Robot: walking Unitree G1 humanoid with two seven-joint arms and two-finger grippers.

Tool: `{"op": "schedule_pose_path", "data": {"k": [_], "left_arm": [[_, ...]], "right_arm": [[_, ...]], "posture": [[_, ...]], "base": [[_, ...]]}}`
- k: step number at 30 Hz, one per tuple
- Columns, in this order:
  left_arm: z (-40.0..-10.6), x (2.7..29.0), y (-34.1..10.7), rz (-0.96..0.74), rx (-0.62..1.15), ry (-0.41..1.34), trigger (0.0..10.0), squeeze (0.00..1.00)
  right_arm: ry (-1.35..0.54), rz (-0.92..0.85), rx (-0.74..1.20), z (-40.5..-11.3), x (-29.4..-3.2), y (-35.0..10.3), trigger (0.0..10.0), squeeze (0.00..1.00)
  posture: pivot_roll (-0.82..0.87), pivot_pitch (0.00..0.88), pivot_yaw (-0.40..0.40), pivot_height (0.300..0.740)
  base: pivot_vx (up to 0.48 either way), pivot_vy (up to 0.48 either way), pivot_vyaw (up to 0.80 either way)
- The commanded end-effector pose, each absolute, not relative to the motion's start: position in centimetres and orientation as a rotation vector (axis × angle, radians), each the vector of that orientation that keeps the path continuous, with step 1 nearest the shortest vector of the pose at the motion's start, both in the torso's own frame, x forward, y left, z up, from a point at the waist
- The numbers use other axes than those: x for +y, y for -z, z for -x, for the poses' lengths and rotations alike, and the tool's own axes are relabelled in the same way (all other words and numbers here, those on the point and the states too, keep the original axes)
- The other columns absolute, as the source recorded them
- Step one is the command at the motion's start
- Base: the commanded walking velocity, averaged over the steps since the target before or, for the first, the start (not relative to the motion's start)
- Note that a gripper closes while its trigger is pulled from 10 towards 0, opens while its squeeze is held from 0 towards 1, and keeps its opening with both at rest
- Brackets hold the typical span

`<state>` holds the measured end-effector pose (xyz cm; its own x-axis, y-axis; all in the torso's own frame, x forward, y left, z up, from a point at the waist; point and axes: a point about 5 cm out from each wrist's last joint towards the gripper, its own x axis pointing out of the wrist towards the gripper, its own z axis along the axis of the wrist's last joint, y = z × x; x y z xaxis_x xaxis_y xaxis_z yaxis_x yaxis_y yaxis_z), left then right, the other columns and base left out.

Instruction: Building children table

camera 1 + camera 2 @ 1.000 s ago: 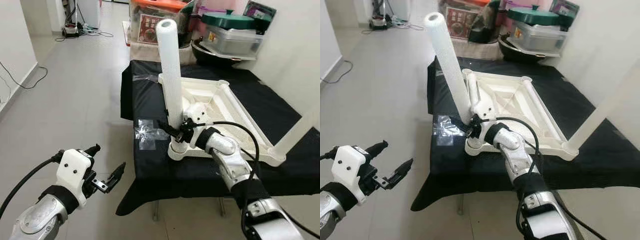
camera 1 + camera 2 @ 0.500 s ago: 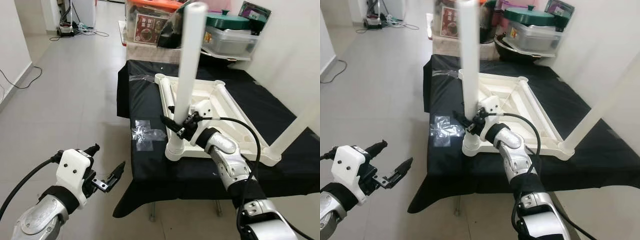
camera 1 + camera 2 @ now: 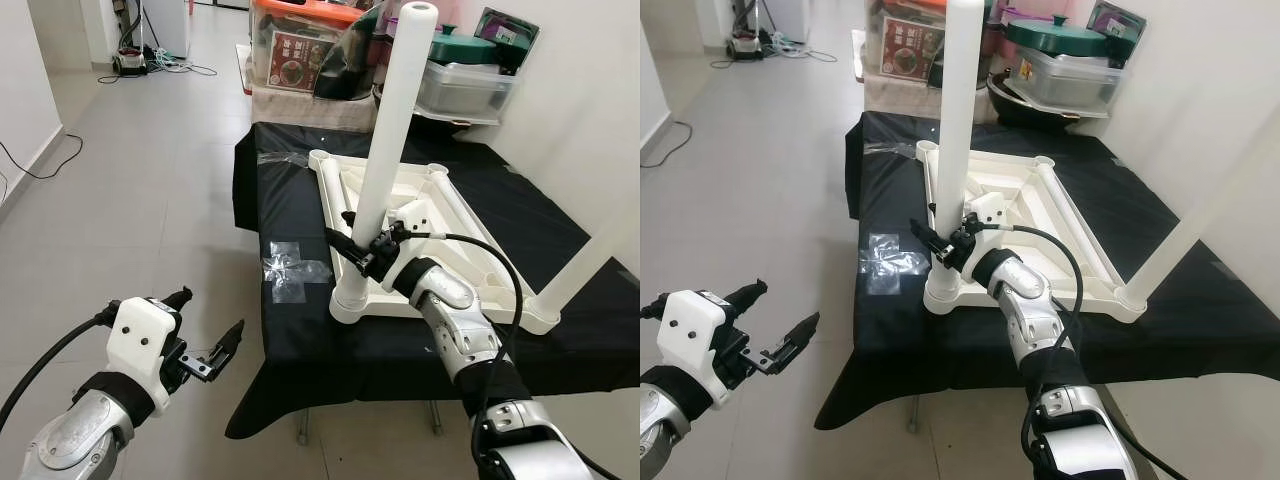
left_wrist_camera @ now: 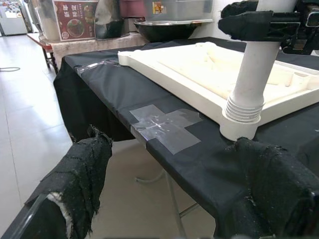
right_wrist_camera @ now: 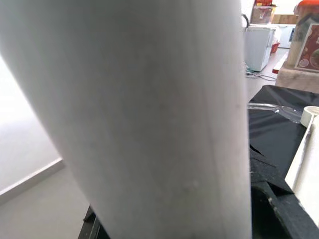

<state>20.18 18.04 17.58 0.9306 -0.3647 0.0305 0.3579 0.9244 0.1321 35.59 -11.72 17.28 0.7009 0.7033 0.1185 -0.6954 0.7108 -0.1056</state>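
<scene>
Left eye view: table leg within right end effector

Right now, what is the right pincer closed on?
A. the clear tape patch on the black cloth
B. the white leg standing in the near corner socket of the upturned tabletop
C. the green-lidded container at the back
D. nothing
B: the right pincer grips the white leg low down, just above the corner socket of the tabletop.

No txt I can read. Red poster w/ a dish pic behind the table has characters, too blurry to make out; yellow label on the grey bin likewise.
</scene>
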Motion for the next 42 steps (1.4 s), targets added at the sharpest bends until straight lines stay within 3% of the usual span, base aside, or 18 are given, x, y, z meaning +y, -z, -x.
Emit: {"op": "schedule_pose_path", "data": {"k": [1, 7, 19, 22, 23, 26, 28, 35, 42], "left_arm": [[-20.1, 18.0, -17.5, -0.111, -0.054, 0.364, 10.0, 0.0], [-20.1, 18.1, -17.5, -0.105, -0.058, 0.357, 10.0, 0.0], [-20.2, 18.2, -17.7, -0.103, -0.065, 0.341, 10.0, 0.0], [-20.3, 18.4, -17.7, -0.109, -0.068, 0.33, 10.0, 0.0], [-20.3, 18.4, -17.7, -0.109, -0.068, 0.33, 10.0, 0.0], [-20.4, 18.4, -17.7, -0.113, -0.072, 0.315, 10.0, 0.0], [-20.5, 18.4, -17.7, -0.112, -0.073, 0.31, 10.0, 0.0], [-20.7, 18.5, -17.7, -0.117, -0.075, 0.302, 10.0, 0.0], [-21.2, 18.6, -17.8, -0.121, -0.081, 0.299, 10.0, 0.0]], "right_arm": [[-0.863, -0.025, -0.042, -34.7, -10.7, -14.8, 0.0, 0.0], [-0.885, -0.052, -0.032, -34.5, -10.4, -14.7, 0.0, 0.0], [-0.631, -0.151, 0.091, -34.7, -10.4, -12.8, 0.0, 0.0], [-0.349, -0.149, 0.156, -35.4, -11.9, -11.8, 0.0, 0.0], [-0.349, -0.149, 0.156, -35.4, -11.9, -11.8, 0.0, 0.0], [0.103, -0.114, 0.25, -35.3, -15.3, -10.7, 0.0, 0.0], [0.184, -0.103, 0.254, -35.0, -15.9, -10.5, 0.0, 0.0], [0.201, -0.09, 0.207, -34.4, -15.3, -11.2, 0.0, 0.0], [0.014, -0.178, 0.147, -35.1, -13.2, -12.4, 0.0, 0.0]], "posture": [[0.18, 0.0, -0.172, 0.74], [0.18, 0.0, -0.172, 0.74], [0.17, 0.0, -0.167, 0.74], [0.17, 0.0, -0.166, 0.74], [0.17, 0.0, -0.166, 0.74], [0.17, 0.0, -0.166, 0.74], [0.17, 0.0, -0.164, 0.74], [0.16, 0.0, -0.151, 0.74], [0.16, 0.0, -0.152, 0.74]], "base": [[0.0, 0.0, 0.0], [0.0, 0.0, 0.0], [0.0, 0.0, 0.0], [0.0, 0.0, 0.0], [0.0, 0.0, 0.0], [0.0, 0.0, 0.0], [0.0, 0.0, 0.0], [0.0, 0.0, 0.0], [0.0, 0.0, 0.0]]}}
